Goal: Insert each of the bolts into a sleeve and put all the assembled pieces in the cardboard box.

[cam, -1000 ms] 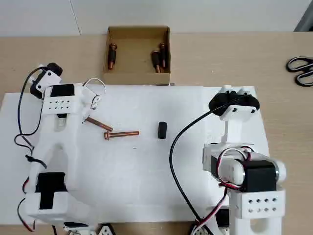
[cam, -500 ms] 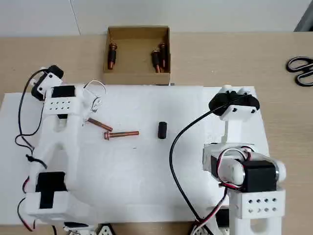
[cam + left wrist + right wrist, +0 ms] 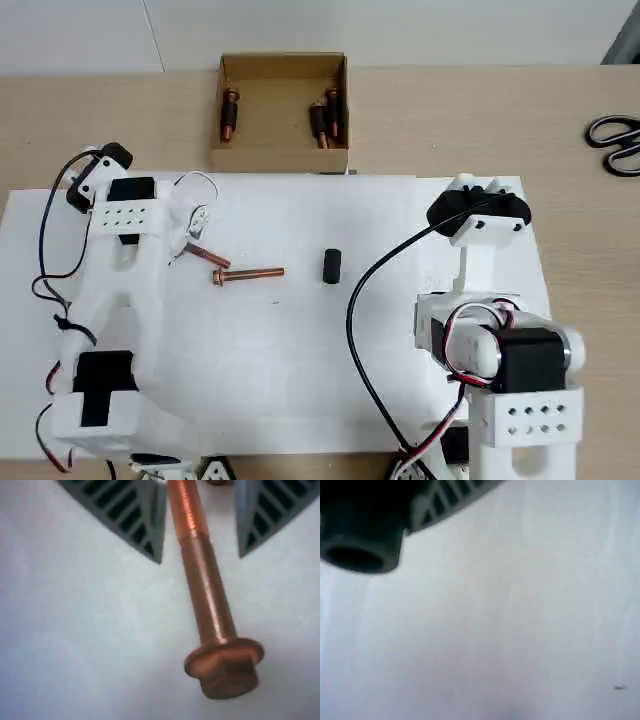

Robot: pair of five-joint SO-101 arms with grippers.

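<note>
Counting in the high view, three assembled pieces (image 3: 230,113) already lie in the cardboard box (image 3: 280,158). A nearer bolt (image 3: 206,256), a second bolt (image 3: 250,272) and a loose sleeve (image 3: 331,266) remain on the white sheet (image 3: 300,360).

In the left wrist view, the left gripper (image 3: 199,552) has its fingers (image 3: 135,520) released either side of the nearer bolt (image 3: 207,605), which is not yet grasped.

In the right wrist view, the right gripper (image 3: 405,520) appears clenched on a held sleeve (image 3: 360,540) above the sheet.

I judge two assemblies are left to make.
</note>
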